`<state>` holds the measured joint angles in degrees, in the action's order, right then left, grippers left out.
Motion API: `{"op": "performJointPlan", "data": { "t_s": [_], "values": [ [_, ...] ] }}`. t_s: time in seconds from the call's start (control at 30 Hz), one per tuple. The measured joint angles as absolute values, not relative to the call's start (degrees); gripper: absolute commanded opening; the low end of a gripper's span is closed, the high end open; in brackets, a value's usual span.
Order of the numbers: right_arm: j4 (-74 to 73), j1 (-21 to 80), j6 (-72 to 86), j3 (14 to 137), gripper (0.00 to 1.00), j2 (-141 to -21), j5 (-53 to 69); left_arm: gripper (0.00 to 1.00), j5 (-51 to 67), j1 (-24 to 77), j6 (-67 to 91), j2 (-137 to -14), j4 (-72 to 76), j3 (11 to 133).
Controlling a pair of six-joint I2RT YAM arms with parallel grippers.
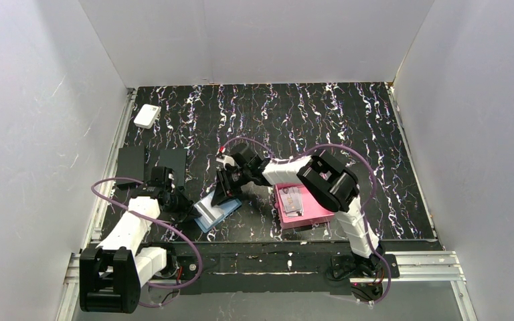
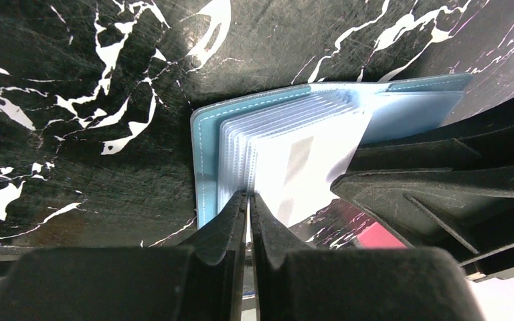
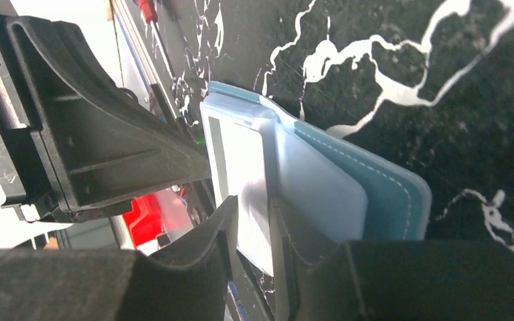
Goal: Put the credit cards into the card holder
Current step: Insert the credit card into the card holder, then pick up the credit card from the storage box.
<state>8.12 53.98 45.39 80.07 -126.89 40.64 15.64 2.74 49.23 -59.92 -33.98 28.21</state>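
Nearest, the left gripper (image 2: 248, 197) is pinched tight on a clear pocket of the card holder (image 2: 205, 160); the right gripper (image 3: 253, 207) straddles a white striped credit card (image 3: 241, 150), jaws narrowly apart; whether it grips, I cannot tell.

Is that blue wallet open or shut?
Open: the wallet lies spread, clear sleeves fanned out; the left gripper pinches one.

- Table top (image 1: 321, 114): black, streaked with white marbling and faint violet flecks.
- Card holder (image 2: 207, 154): teal-blue cover with pale stitching along the edge; the pockets are a paler, milky blue.
- Credit card (image 2: 321, 154) in the pockets: grey-white with a grey stripe.
- Tray (image 1: 311, 212): pink.
- Small box (image 1: 146, 116): white.
- Flat slabs (image 1: 130, 164): matte black.
- Arm cable (image 1: 94, 188): purple.
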Motion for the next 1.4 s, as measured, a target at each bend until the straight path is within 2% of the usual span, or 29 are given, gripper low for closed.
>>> {"op": "performJointPlan", "data": {
  "t_s": [0.17, 0.37, 0.6, 0.67, 0.77, 0.83, 0.97, 1.07, 1.1, 1.23, 1.4],
  "values": [
    [14.4, 54.9, 51.4, 75.0, 0.31, -124.7, 36.6, 0.04, 15.5, 2.7, 49.8, -58.1, -33.8, 27.4],
    [16.7, 55.8, 54.2, 74.7, 0.32, -124.6, 33.7, 0.04, 15.0, 2.7, 49.8, -57.5, -34.7, 27.4],
    [28.5, 56.4, 64.5, 66.7, 0.34, -122.5, 30.5, 0.06, 14.4, 2.7, 49.8, -56.7, -35.2, 27.2],
    [31.0, 56.7, 67.4, 64.5, 0.37, -121.7, 29.1, 0.13, 14.2, 2.7, 49.8, -56.5, -35.2, 27.2],
    [31.4, 56.9, 68.2, 63.8, 0.44, -121.2, 28.3, 0.36, 13.9, 2.7, 49.8, -56.2, -35.9, 27.4],
    [26.1, 56.6, 64.1, 64.8, 0.47, -119.7, 29.4, 0.45, 13.9, 2.8, 49.8, -54.0, -37.8, 28.8],
    [11.0, 55.7, 50.9, 73.6, 0.49, -115.7, 30.7, 0.52, 12.9, 2.8, 49.0, -46.9, -42.8, 35.2],
    [-4.4, 54.7, 40.2, 78.8, 0.6, -111.0, 27.3, 0.6, 15.0, 2.8, 46.3, -43.7, -45.3, 39.4],
    [-10.9, 54.5, 35.6, 79.9, 0.61, -108.6, 22.7, 0.61, 16.7, 2.8, 45.5, -43.4, -45.2, 40.2],
    [-23.4, 52.6, 26.2, 76.1, 0.62, -95.5, 13.3, 0.63, 23.0, 3.2, 45.0, -42.9, -41.6, 41.8],
    [-27.9, 45.5, 20.1, 66.6, 0.78, -74.6, 4.1, 0.64, 28.3, 4.9, 47.2, -43.8, -35.2, 40.9]
  ]
}}
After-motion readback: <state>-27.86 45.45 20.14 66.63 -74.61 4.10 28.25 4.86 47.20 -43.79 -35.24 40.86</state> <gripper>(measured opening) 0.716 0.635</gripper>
